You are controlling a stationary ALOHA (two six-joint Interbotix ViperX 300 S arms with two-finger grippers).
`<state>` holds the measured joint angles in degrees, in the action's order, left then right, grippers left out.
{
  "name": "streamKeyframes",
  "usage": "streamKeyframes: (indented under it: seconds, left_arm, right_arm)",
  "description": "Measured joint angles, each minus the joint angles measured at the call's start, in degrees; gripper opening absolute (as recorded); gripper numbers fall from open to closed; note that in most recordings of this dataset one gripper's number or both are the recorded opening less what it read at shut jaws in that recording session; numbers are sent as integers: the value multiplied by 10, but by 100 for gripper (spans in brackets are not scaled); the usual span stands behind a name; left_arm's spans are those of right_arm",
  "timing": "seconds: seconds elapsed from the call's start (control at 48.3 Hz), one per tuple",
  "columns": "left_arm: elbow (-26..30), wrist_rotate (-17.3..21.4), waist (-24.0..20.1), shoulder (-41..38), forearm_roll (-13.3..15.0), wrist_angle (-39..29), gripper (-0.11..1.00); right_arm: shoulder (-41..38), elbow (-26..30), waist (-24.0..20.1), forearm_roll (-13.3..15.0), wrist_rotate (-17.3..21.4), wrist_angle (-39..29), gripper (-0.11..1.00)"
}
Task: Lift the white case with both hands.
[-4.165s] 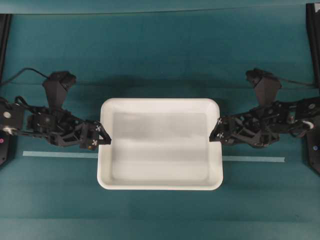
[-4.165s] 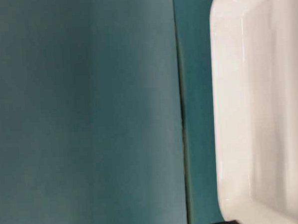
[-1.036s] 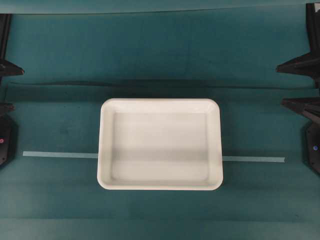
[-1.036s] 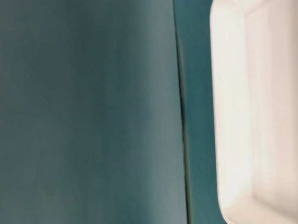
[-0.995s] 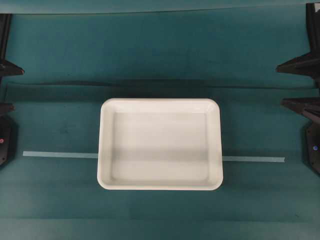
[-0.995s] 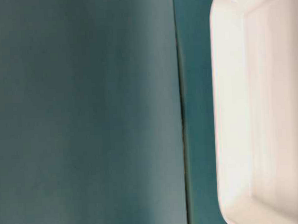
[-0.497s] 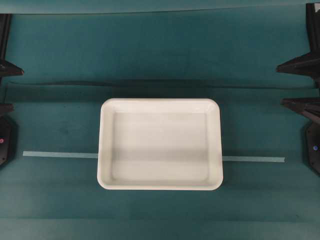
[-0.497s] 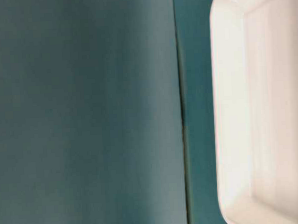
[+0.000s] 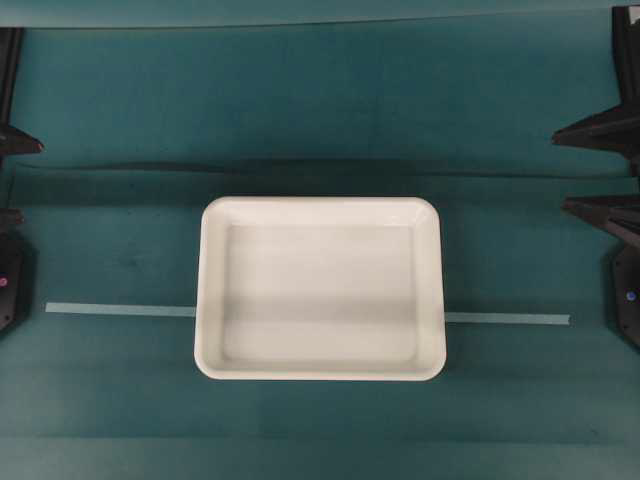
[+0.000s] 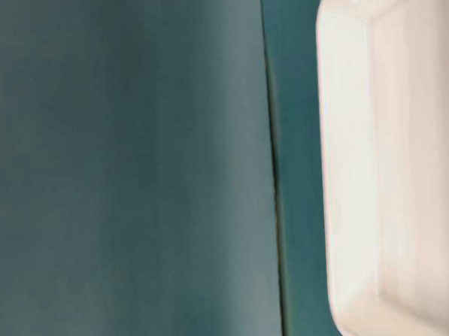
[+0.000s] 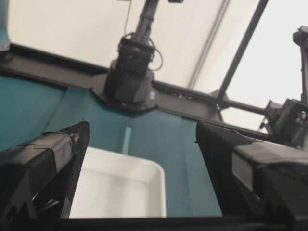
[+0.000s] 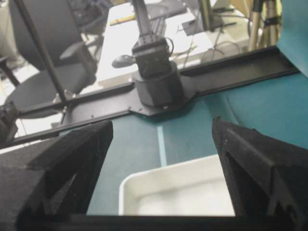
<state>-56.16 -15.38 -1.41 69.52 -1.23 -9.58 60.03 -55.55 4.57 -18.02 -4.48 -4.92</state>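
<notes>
The case (image 9: 320,288) is lying flat on the counter (image 9: 320,110), long axis left-right. Both grippers, left (image 9: 12,178) and right (image 9: 600,167), are sitting at the edges, jaws wide, holding nothing.

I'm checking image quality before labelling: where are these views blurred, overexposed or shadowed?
Table-level view: soft throughout, the white case washed out, its rim edges smeared. Left wrist view: bright backlit background, near jaws dark and blurred. Right wrist view: jaws out of focus, room behind sharper. Overhead view: evenly lit, a grey shadow band across the case's bottom and the table behind it.
</notes>
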Motion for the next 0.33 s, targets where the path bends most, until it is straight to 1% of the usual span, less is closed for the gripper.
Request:
streamKeyframes:
  seconds: [0.228, 0.332]
  left_arm:
    - [-9, -1, 0, 6, -1, 0, 95]
    - [-11, -4, 0, 7, -1, -1, 95]
  right_arm:
    - [1, -2, 1, 0, 0, 1, 89]
    - [1, -16, 0, 1, 1, 1, 89]
